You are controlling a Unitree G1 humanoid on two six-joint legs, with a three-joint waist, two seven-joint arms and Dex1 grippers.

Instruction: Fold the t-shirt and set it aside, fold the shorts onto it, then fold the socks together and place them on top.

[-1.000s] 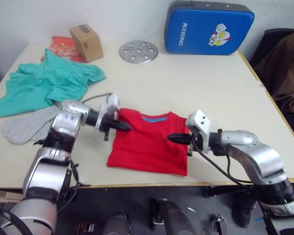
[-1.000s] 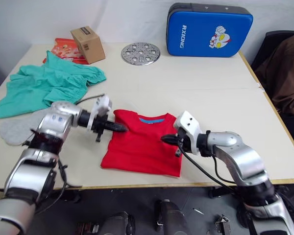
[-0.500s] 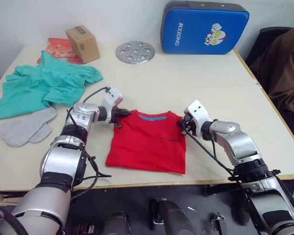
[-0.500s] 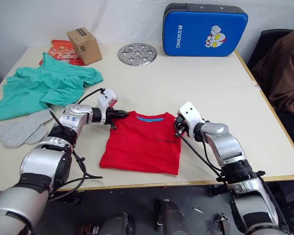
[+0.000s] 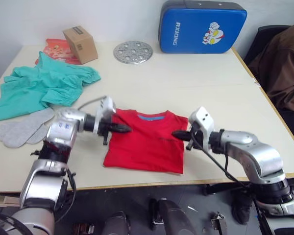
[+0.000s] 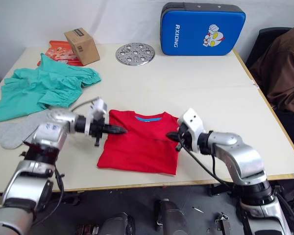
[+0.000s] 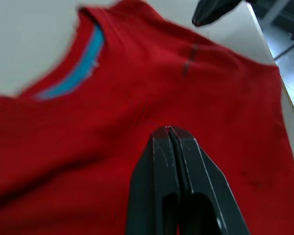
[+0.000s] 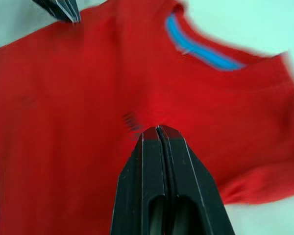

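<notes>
Both my arms have swung back inward over the t-shirt. My left fingers and right fingers are pressed closed, gripping nothing.

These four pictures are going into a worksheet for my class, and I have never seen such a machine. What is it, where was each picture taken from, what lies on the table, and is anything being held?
It is a humanoid robot with two arms, each ending in a gripper of two black fingers. The two wide pictures come from a stereo camera on its head, looking down over the arms. The two close-ups come from cameras on the wrists, looking along the fingers.

On the table lies a partly folded red t-shirt. The left gripper and the right gripper point at it from either side, both shut, over the cloth; whether they pinch it I cannot tell. To the robot's left lie teal shorts and grey socks. Farther back are a cardboard box, a red packet, a perforated metal disc and a blue padded case.
</notes>
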